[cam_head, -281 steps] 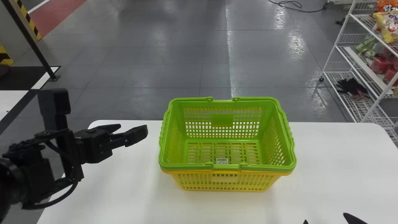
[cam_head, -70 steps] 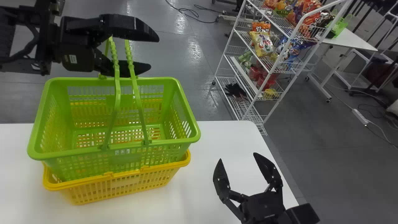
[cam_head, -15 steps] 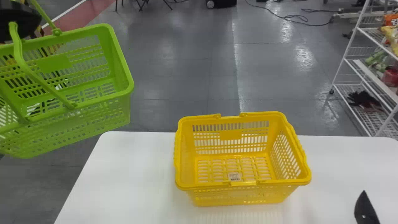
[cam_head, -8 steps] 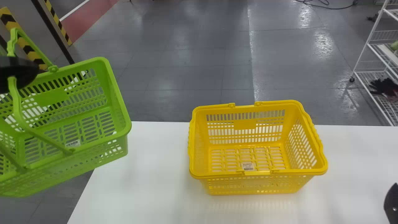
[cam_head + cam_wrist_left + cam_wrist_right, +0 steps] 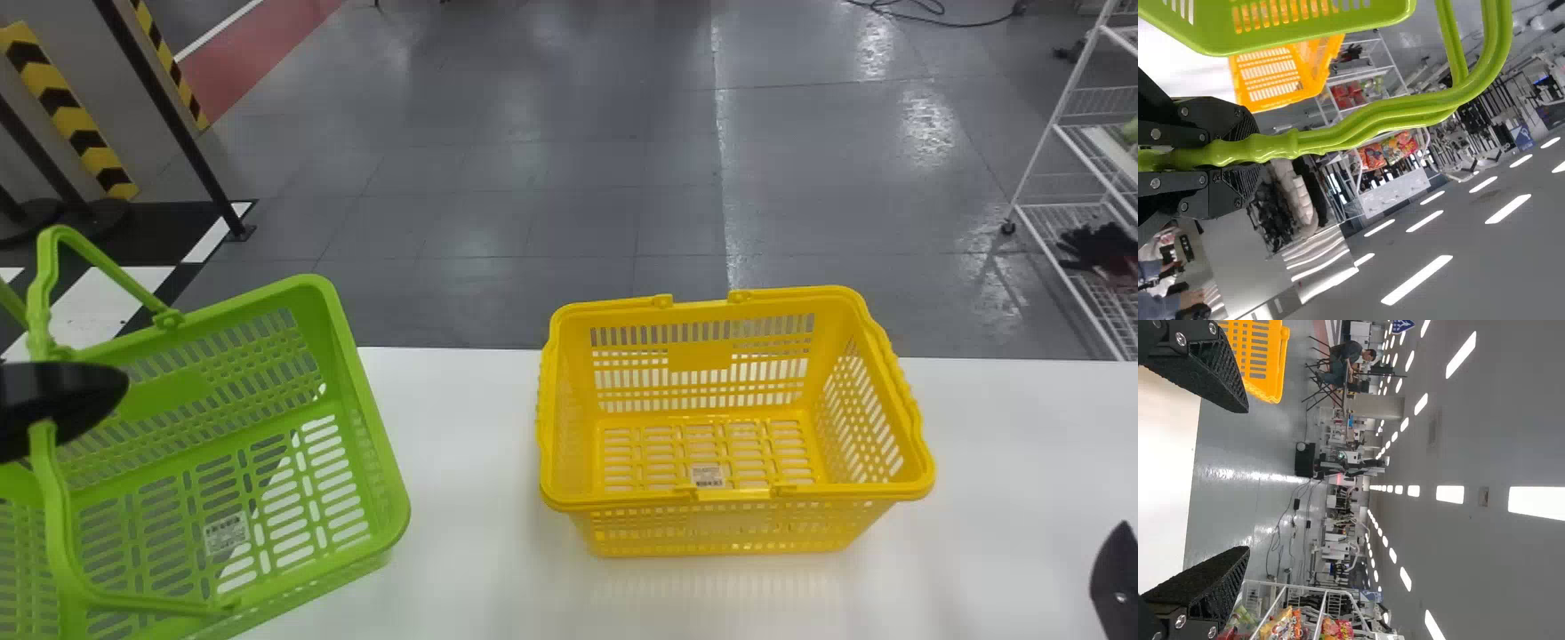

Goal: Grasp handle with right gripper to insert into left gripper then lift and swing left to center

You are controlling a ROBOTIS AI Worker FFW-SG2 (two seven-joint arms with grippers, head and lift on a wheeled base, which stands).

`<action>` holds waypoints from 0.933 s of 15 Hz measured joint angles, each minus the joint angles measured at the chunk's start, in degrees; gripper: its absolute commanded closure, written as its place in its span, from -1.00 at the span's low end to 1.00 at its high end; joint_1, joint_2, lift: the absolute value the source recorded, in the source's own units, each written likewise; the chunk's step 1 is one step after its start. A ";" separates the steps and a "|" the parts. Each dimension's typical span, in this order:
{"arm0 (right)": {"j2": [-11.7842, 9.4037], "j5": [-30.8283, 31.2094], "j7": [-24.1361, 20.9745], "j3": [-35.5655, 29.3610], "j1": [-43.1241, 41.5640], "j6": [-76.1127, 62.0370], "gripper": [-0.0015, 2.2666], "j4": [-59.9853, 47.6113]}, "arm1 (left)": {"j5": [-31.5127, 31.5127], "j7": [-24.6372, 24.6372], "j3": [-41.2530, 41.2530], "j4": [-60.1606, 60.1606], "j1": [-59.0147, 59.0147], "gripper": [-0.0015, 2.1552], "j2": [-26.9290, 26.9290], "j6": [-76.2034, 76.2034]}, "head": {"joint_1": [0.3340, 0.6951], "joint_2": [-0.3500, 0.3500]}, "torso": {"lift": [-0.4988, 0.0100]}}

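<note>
Head view has the green basket (image 5: 169, 394) at lower left, its raised handle (image 5: 1365, 123) clamped in the closed left gripper (image 5: 1257, 151), presumably to keep it hanging for the swing. Right gripper (image 5: 1245, 479), lower right, gapes wide, holding nothing; the yellow basket (image 5: 699, 356) sits right of centre.

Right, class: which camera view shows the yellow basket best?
The head view: the yellow basket shows whole there. The left wrist view has part behind the green basket; the right wrist view, a piece at the edge.
</note>
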 measured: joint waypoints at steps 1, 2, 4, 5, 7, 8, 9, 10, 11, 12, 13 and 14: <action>-0.15 -0.16 0.05 0.00 -0.01 -0.01 -0.95 0.02 | 0.01 0.02 0.62 -2.68 1.60 0.91 -2.07 0.00 | 1.00 0.37 | 0.60; -0.33 -0.42 0.08 0.00 -0.07 -0.01 -0.95 0.03 | 0.05 0.03 1.28 -5.84 3.42 0.91 -4.33 0.00 | 1.00 0.33 | 0.60; -0.65 -0.66 0.08 -0.02 -0.17 -0.01 -0.95 0.04 | 0.08 0.07 1.98 -11.21 6.18 0.91 -7.80 0.00 | 1.00 0.18 | 0.60; -0.79 -0.70 0.08 -0.02 -0.24 -0.01 -0.95 0.05 | 0.13 0.15 2.28 -13.73 7.45 0.91 -9.25 0.00 | 1.00 0.13 | 0.60; -1.06 -1.00 0.39 -0.04 -0.35 -0.01 -0.95 0.22 | 1.06 0.40 2.84 -17.70 10.06 0.91 -11.52 0.00 | 1.00 0.04 | 0.60; -1.23 -1.22 0.64 -0.07 -0.48 -0.01 -0.95 0.41 | 1.82 0.48 3.04 -19.75 11.65 0.91 -12.71 0.00 | 1.00 0.00 | 0.60; -1.41 -1.38 0.70 -0.09 -0.64 -0.02 -0.95 0.59 | 2.36 0.51 3.10 -22.24 13.08 0.91 -14.30 0.00 | 1.00 -0.12 | 0.60; -1.53 -1.44 0.75 -0.10 -0.72 -0.09 -0.95 0.69 | 2.65 0.51 3.05 -24.42 14.05 0.91 -15.81 0.00 | 1.00 -0.18 | 0.60; -1.60 -1.47 0.78 -0.10 -0.77 -0.15 -0.95 0.73 | 2.92 0.56 2.71 -26.66 15.06 0.91 -17.29 0.00 | 1.00 -0.24 | 0.60; -1.67 -1.48 0.78 -0.07 -0.79 -0.18 -0.95 0.75 | 3.17 0.69 2.13 -28.55 16.05 0.91 -18.43 0.00 | 1.00 -0.31 | 0.60; -1.78 -1.48 0.78 -0.04 -0.79 -0.17 -0.95 0.77 | 3.35 0.80 1.42 -29.91 16.78 0.91 -19.25 0.00 | 1.00 -0.43 | 0.60; -1.90 -1.48 0.78 0.01 -0.82 -0.11 -0.95 0.89 | 3.47 1.10 0.35 -31.24 17.48 0.91 -20.05 0.00 | 1.00 -0.49 | 0.60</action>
